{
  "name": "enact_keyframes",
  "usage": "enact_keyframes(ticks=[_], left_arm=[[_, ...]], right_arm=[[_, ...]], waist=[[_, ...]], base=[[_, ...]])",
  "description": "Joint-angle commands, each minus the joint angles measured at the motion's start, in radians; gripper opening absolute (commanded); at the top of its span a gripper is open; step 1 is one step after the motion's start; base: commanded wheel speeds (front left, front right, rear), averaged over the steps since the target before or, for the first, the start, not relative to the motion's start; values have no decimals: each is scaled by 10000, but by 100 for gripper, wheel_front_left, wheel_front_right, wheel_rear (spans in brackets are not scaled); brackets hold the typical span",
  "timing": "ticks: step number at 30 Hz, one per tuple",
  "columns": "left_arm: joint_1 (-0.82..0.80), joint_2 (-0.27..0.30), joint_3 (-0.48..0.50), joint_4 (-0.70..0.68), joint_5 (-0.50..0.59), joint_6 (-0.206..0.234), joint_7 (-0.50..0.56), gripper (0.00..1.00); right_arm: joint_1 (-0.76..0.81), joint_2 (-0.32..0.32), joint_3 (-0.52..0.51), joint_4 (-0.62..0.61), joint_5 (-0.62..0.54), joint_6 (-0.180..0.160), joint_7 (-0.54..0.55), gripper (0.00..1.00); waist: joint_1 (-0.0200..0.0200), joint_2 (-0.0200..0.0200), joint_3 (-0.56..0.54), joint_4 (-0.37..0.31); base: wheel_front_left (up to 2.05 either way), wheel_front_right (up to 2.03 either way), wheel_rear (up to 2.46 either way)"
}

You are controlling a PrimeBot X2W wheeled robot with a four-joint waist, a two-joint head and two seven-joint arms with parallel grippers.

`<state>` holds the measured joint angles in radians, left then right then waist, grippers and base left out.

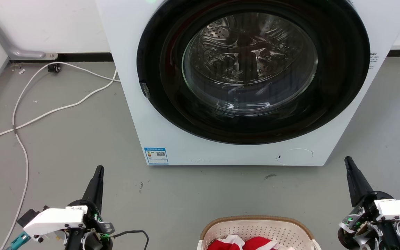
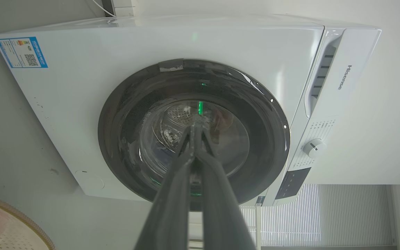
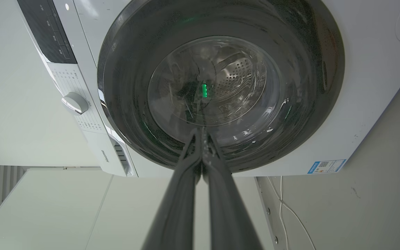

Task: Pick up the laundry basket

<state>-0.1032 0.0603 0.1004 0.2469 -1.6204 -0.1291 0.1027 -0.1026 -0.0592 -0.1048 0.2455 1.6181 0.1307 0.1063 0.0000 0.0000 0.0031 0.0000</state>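
The laundry basket (image 1: pixel 255 230) stands on the floor at the bottom middle of the head view, cream-white with a tan-brown rim, holding red and white clothes. A corner of the laundry basket (image 2: pixel 16 227) shows at the lower left of the left wrist view. My left gripper (image 1: pixel 99 170) is at the lower left, well to the left of the basket, fingers together and empty. On the far side, at the lower right, my right gripper (image 1: pixel 348 160) is likewise shut on nothing. In each wrist view the fingertips meet: left gripper (image 2: pixel 194 127), right gripper (image 3: pixel 201 131).
A white front-loading washing machine (image 1: pixel 172 139) with a dark round door (image 1: pixel 252 69) stands straight ahead, door closed. White cables (image 1: pixel 23 121) trail across the grey floor at the left. A grey pipe (image 1: pixel 9 45) runs along the wall corner.
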Motion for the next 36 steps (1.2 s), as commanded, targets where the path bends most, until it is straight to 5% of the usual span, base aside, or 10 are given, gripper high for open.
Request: enact_keyframes(ticks=[1,13,14,27,36], left_arm=[[-96,-6,19,8,61,-28,26,0],[-99,-18,40,8,46,-28,50,0],[-1,-19,19,2,56,0,6,100],[-150,-46,-511,-282,340,0,-561,100],[-270,-51,-675,-923,1853,-3,-952,100]], right_arm=[[-114,47,-18,15,-47,0,12,0],[-115,58,-34,17,-67,0,31,0],[-1,8,-17,0,-2,0,4,100],[142,19,244,-419,-372,0,-559,100],[196,5,188,-779,-1866,0,-962,100]], waist=[[0,0,0,0],[0,0,0,0],[0,0,0,0],[0,0,16,-9],[0,0,34,-33]], base=[[0,0,0],[0,0,0],[0,0,0],[0,0,0],[0,0,0]])
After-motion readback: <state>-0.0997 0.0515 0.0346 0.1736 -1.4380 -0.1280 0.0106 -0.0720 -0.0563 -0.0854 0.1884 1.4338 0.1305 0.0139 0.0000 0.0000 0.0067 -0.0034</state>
